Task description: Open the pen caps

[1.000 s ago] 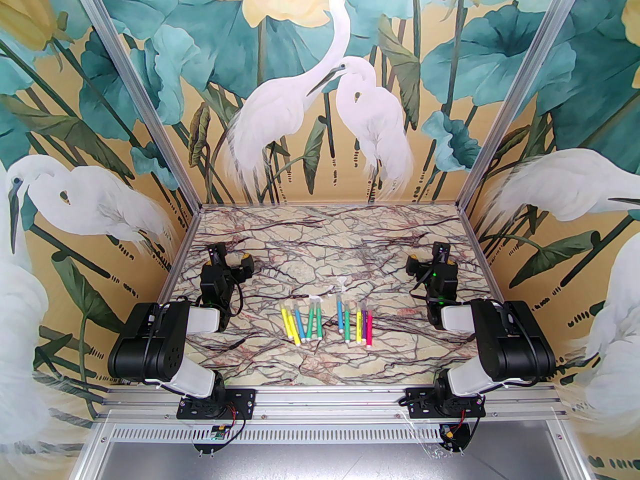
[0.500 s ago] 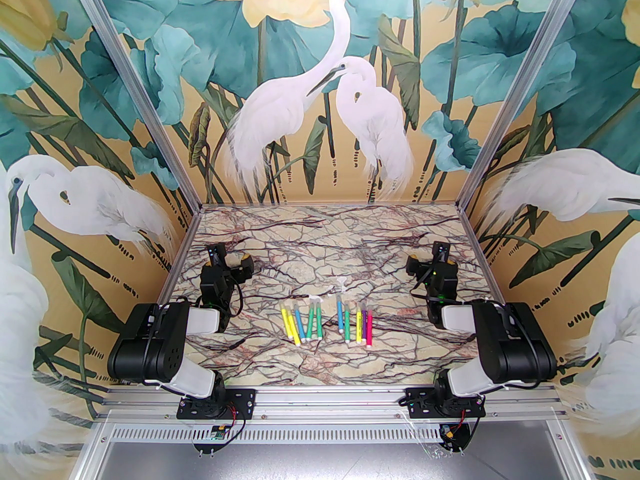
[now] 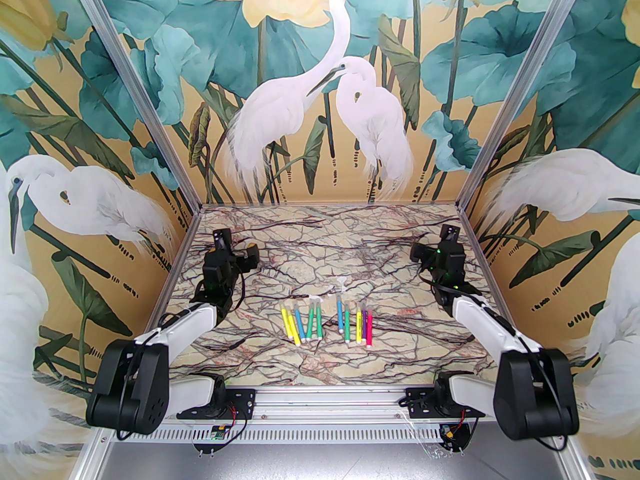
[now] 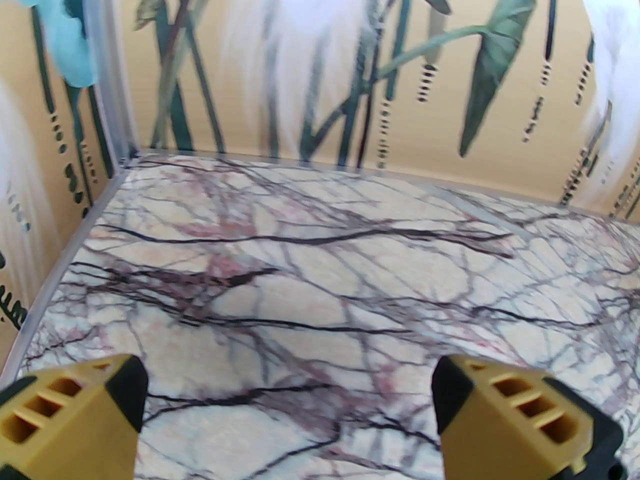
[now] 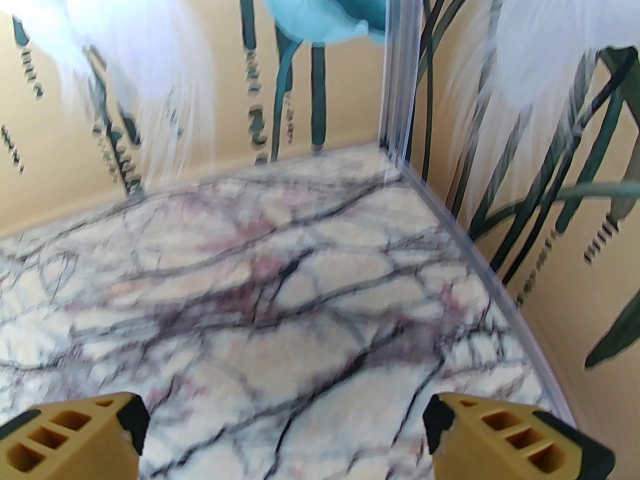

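Over table [image 3: 350, 248]: left gripper [image 4: 287, 388], right gripper [image 5: 285, 418] spread wide, empty.

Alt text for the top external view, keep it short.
Two clusters of coloured pens lie at the centre of a marble-patterned table. The left gripper and right gripper hover open at either side, apart from them. Heron murals cover the walls.

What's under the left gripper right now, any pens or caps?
The marbled table shows below the left gripper, between its open fingers, with no pen or cap there. The spots directly beneath the fingers are covered. The pens lie nearer the arm bases.
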